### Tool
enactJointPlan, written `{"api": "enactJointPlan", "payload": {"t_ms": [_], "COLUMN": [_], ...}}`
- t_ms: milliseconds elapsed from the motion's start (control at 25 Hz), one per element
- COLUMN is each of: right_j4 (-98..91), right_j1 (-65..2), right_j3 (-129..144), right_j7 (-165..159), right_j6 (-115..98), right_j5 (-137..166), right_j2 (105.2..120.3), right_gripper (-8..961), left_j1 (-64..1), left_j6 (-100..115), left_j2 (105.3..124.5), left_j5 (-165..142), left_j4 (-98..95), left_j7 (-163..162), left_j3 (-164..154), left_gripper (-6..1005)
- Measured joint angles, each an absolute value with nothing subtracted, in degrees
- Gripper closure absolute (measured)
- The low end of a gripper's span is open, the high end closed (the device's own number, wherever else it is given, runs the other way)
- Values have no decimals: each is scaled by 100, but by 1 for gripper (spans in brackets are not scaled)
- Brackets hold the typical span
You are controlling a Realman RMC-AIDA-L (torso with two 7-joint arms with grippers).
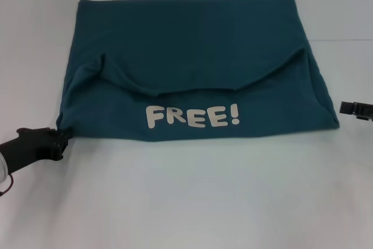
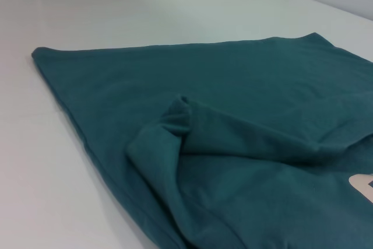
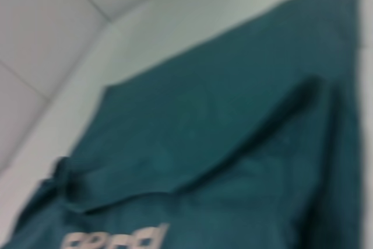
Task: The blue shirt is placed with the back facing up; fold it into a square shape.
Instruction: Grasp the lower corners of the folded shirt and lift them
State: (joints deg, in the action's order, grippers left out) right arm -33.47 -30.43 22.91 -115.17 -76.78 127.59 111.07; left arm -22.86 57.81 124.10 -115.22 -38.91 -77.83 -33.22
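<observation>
Blue shirt, soft knit, lies folded, cream "FREE!" lettering showing.

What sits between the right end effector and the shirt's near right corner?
Nothing: in the head view only a short stretch of bare white table separates the right end effector from the blue shirt.

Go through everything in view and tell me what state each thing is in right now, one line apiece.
Dark teal-blue knit T-shirt: lying flat on the table, partly folded into a rough rectangle, near flap turned over so the white FREE! print shows.
Black left gripper: at the shirt's near left corner, touching the fabric.
Black right gripper: just off the shirt's near right corner, apart from the fabric.
White table: carrying the shirt.
</observation>
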Motion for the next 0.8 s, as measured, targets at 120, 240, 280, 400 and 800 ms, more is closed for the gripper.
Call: {"api": "enactJointPlan", "payload": {"t_ms": [120,240,280,400,800], "right_j4": [-3467,-3483,-3483,-3485,-3477], "right_j1": [-3131,-3246,-3287,-3377,-3696], "right_j3": [2357,2539,2628,2859,3182], "right_j7": [-11820,-12003,-12040,-12035,-12005], "right_j6": [-7470,-7132,-6976,-6615,-6294], "right_j5": [13145,13422,13488,13555,13551], "right_j2": [11106,11158,11193,11310,11500], "right_gripper": [189,188,188,188,191], "left_j1": [-2260,-2255,-2255,-2257,-2296], "left_j6": [5834,5851,5852,5854,5854], "left_j2": [12410,12410,12410,12410,12405], "left_j5": [-11525,-11540,-11546,-11554,-11558], "left_j4": [-3911,-3912,-3912,-3913,-3893], "left_j7": [-7785,-7786,-7787,-7787,-7787], "left_j3": [-3322,-3322,-3322,-3322,-3322], "left_gripper": [950,951,951,951,951]}}
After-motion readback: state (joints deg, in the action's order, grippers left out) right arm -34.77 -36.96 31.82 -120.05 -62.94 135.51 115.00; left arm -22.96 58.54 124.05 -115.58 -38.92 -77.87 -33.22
